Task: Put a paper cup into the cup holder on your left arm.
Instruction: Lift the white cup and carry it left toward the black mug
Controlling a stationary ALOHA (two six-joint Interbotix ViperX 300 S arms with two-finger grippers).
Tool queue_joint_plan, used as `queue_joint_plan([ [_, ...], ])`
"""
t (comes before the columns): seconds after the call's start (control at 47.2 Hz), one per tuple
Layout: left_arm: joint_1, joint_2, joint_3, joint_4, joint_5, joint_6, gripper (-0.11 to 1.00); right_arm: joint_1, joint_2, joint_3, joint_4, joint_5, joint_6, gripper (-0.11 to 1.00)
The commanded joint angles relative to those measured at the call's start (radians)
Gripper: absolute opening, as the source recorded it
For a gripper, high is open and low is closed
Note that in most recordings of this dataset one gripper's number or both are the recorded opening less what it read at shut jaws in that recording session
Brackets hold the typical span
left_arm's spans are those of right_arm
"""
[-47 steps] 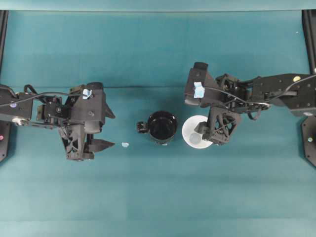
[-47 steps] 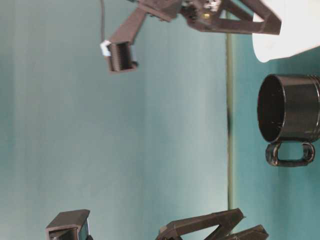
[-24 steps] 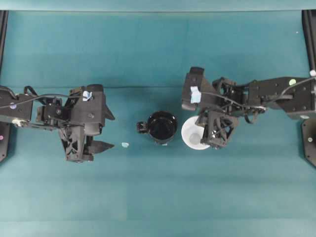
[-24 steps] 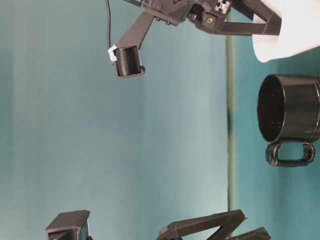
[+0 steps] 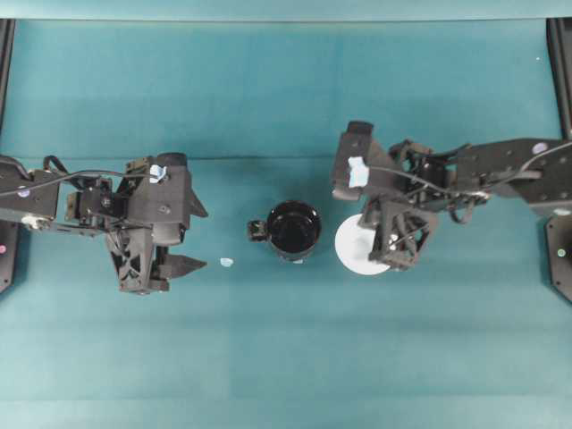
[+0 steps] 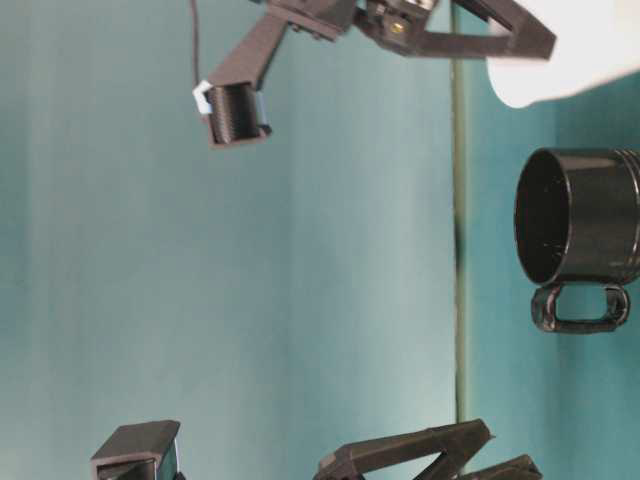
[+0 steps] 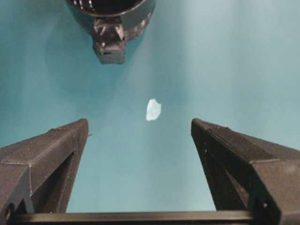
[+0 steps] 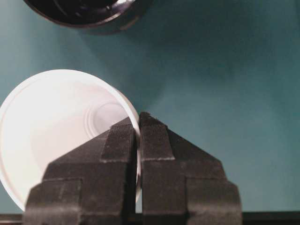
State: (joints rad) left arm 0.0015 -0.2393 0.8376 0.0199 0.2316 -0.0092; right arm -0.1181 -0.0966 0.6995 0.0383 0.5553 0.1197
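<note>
the right pincer (image 8: pixel 138 123) is pinching the rim wall of the paper cup (image 8: pixel 56 136) just beside the black cup holder (image 5: pixel 294 229) — it looks light, thin, easily crushed — while the left pincer (image 7: pixel 140 136) stands spread.

Cup holder (image 8: pixel 89 14) cropped at top edge

We see our left tool (image 7: pixel 140 140) spread wide above the teal table (image 7: pixel 234 61); a pale scrap (image 7: pixel 153 109) lies between it and the cup holder (image 7: pixel 111 18).
</note>
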Motion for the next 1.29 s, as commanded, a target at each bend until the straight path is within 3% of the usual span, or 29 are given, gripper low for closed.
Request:
queue_joint_plan([
  [0.0,-0.002,-0.008,-0.009,0.002,-0.005,-0.002,0.95,-0.006,-0.048,-0.023,0.006,0.040,0.009,-0.03],
  [0.296,-0.003,-0.008,-0.009,0.002,-0.005,-0.009,0.95,-0.034,-0.103,-0.138,0.104,0.094,0.014,-0.03],
  [0.572,-0.002,-0.008,-0.008,0.002,-0.005,-0.009,0.95,-0.035,-0.069,-0.255,0.109,0.117,0.015,-0.03],
  [1.27,-0.003,-0.005,-0.012,0.002,-0.008,-0.011,0.95,-0.055,0.106,-0.330,0.107,0.057,0.009,-0.03],
])
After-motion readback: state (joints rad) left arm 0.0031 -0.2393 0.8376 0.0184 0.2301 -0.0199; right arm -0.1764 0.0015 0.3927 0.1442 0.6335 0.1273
